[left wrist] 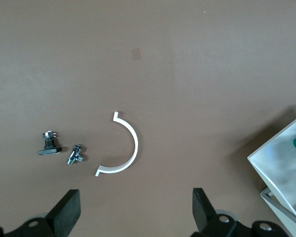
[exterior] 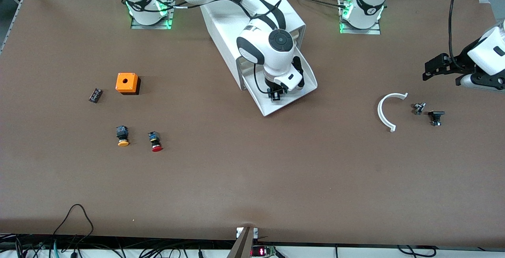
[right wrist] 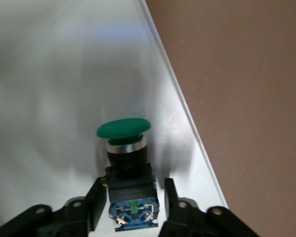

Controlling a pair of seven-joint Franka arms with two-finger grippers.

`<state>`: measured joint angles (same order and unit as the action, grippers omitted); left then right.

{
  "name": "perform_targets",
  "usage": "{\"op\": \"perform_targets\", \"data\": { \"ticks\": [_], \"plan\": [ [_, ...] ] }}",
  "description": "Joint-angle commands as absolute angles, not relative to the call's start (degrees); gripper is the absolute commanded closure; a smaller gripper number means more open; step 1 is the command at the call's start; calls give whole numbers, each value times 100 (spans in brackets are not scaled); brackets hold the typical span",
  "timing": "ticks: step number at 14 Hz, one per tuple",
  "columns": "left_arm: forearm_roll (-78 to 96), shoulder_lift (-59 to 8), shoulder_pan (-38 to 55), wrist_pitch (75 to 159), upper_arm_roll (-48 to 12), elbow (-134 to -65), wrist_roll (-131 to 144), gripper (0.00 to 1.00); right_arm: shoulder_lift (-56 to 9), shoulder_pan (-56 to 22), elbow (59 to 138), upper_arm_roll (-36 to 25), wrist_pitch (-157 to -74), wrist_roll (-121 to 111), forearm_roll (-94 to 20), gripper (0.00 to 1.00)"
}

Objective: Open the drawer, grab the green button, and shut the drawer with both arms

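The drawer (exterior: 290, 96) stands pulled out of the cabinet (exterior: 236, 33). The right pincer (exterior: 277, 93) reaches into it, fingers (right wrist: 96, 207) apart on either side of the button (right wrist: 126, 168). The left pincer (left wrist: 135, 212) hangs spread wide over the tabletop (exterior: 252, 171), waiting.

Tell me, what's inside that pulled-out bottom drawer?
Inside the drawer lies a green button, with the right claw reaching in, its fingers open on either side of the button's dark body. From the front view, the arm covers the button and most of the drawer floor.
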<state>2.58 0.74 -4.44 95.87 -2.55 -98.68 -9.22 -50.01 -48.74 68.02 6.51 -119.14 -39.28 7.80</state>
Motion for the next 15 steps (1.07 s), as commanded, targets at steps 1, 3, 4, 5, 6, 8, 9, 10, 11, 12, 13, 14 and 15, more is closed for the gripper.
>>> {"op": "perform_targets", "data": {
  "ticks": [1,3,4,5,6,8,9,10,11,12,13,14,15],
  "plan": [
    [176,-44,-439,9448,-255,-9633,-844,0,-5062,-4799,6732,659,-12006,-3946,870,79],
    [185,-53,-439,9448,-255,-9598,-853,0,-5028,-4808,6706,624,-11980,-3877,879,86],
    [185,-53,-439,9448,-255,-9598,-853,0,-4958,-4816,6689,598,-11936,-3702,879,87],
    [193,-53,-439,9448,-255,-9598,-870,0,-4740,-4834,6680,493,-11901,-3404,862,88],
    [193,-105,-448,9448,-255,-9598,-888,0,-4511,-4843,6680,344,-11883,-3132,853,88],
    [211,-105,-448,9448,-255,-9589,-896,0,-4176,-4834,6688,-42,-11892,-2710,704,88],
    [202,-140,-440,9457,-255,-9589,-914,0,-4044,-4851,6697,-322,-11926,-2289,607,88],
    [202,-210,-431,9483,-272,-9598,-923,0,-3956,-4860,6732,-508,-11918,-1850,633,88],
    [193,-394,-422,9492,-281,-9598,-932,0,-3842,-4852,6950,-727,-11901,-1454,642,88],
    [185,-517,-422,9483,-316,-9598,-923,0,-3658,-4843,7396,-1025,-11953,-1006,615,88],
    [193,-606,-413,9457,-325,-9624,-914,0,-3534,-4791,7783,-1263,-11944,-497,624,88],
    [211,-780,-404,9474,-334,-9615,-862,0,-3490,-4712,8213,-1492,-11962,-266,676,88],
    [341,-1043,-352,9579,-360,-9615,-800,0,-3507,-4633,8487,-1668,-12101,-124,651,88]
  ]
}}
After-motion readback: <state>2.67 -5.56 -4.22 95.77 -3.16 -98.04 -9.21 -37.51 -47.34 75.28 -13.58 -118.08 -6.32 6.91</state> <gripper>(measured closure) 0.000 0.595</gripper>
